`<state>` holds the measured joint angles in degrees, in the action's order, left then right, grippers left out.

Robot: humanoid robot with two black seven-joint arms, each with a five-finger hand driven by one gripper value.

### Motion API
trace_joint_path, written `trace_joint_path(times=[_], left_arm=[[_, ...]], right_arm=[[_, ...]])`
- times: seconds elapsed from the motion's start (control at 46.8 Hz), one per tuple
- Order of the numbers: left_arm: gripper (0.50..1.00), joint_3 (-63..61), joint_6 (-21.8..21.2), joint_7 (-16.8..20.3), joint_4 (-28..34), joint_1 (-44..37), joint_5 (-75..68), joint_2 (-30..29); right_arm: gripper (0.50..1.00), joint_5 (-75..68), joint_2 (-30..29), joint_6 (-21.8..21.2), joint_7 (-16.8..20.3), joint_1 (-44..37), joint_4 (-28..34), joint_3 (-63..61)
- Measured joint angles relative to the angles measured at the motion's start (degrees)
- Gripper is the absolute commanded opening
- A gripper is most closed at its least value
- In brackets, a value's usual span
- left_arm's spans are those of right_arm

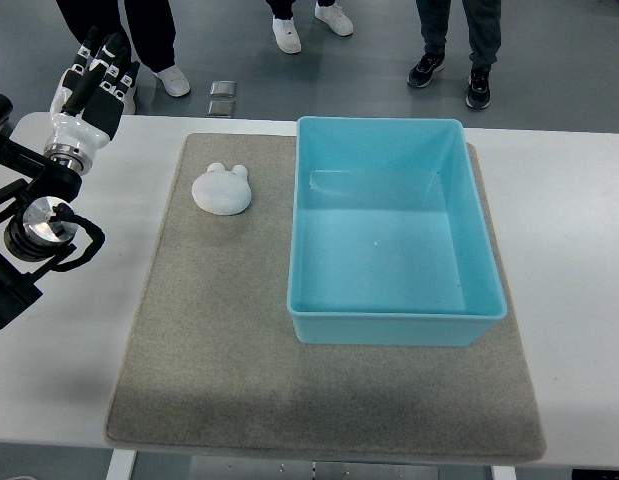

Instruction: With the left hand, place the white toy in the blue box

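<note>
Over at the far left, the robot's left hand (92, 82) hangs above the back corner of the white table (579, 250), its dark-tipped fingers (107, 58) held fairly straight and close together, gripping nothing. It sits well apart from the toy, off the edge of the grey felt mat (189, 360).

A bit further right, the white toy (222, 189) lies on that mat, a small rounded animal shape with two little ears pointing toward the far side. It rests low and smooth, so I'd guess the fingers could skid off its dome and shove it along the mat instead of closing round it. A grasp that comes down off-centre might also roll it toward the box wall and pin it there, awkward to reach.

Right of the toy, near but not touching, stands the blue box (393, 328), open-topped and bare inside. Its near wall looks tall next to the toy, so a carry that stays too low could knock the rim and shift the box, or let the toy drop outside it.

Beyond the table, several people's legs and shoes (287, 35) stand on the grey floor (569, 60). The right arm shows at the far left too.
</note>
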<state>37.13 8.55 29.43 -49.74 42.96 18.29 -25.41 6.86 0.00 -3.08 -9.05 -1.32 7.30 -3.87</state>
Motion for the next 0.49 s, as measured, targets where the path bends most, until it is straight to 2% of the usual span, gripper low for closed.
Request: trace_joint_path(times=[0.491], left_arm=[[1.000,-0.1,-0.9,0.0,0.2,0.0,-0.1,0.0]], right_arm=[[0.936,0.0,0.0,0.0,0.0,0.0,0.0,0.0]])
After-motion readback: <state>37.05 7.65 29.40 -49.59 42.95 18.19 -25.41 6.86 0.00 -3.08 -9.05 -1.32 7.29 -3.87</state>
